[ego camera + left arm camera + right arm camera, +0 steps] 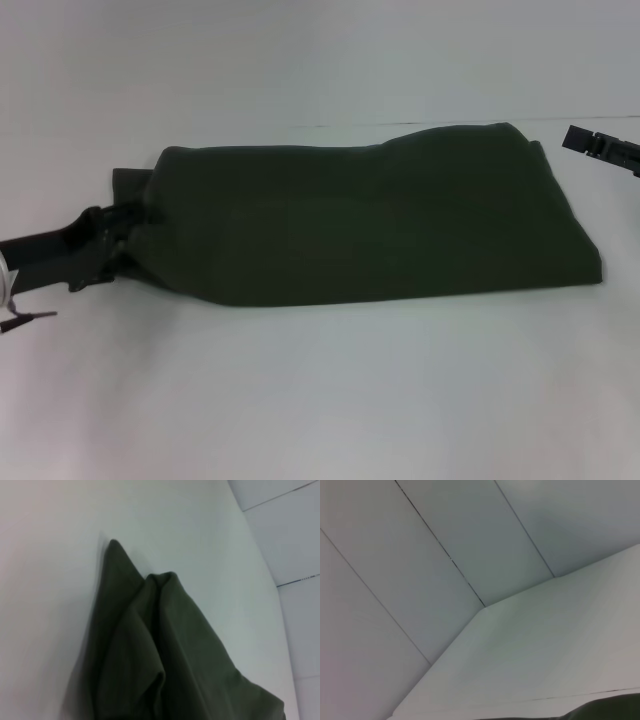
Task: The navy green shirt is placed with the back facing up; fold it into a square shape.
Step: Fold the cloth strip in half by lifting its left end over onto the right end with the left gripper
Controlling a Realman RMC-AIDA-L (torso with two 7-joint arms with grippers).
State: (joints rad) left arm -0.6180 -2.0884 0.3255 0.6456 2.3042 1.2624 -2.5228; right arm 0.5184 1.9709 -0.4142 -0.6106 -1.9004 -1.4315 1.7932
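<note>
Table (320,400), white and broad, carries the whole scene and extends on every side of the left gripper (128,232), which reaches in low from the robot's left. Navy green shirt (380,215), folded into a long band, lies flat on the table and stretches away from the left gripper toward the robot's right, its far end widening and ending in a soft corner close to the right gripper (572,138). At the near end the band narrows and gathers into folds where it meets the left gripper; a small flap of cloth shows just beyond the gripper on its far side. The left gripper's dark fingers are open at this gathered end, by the cloth at the shirt's left edge. In the left wrist view the gathered fabric (160,650) rises in creased ridges to two peaks against the table. The right gripper hangs above the table just off the shirt's far right corner, apart from the cloth; whether its fingers are spread or closed cannot be told. In the right wrist view only a dark sliver of shirt (605,711) shows, with pale wall panels (420,555) beyond the table.
</note>
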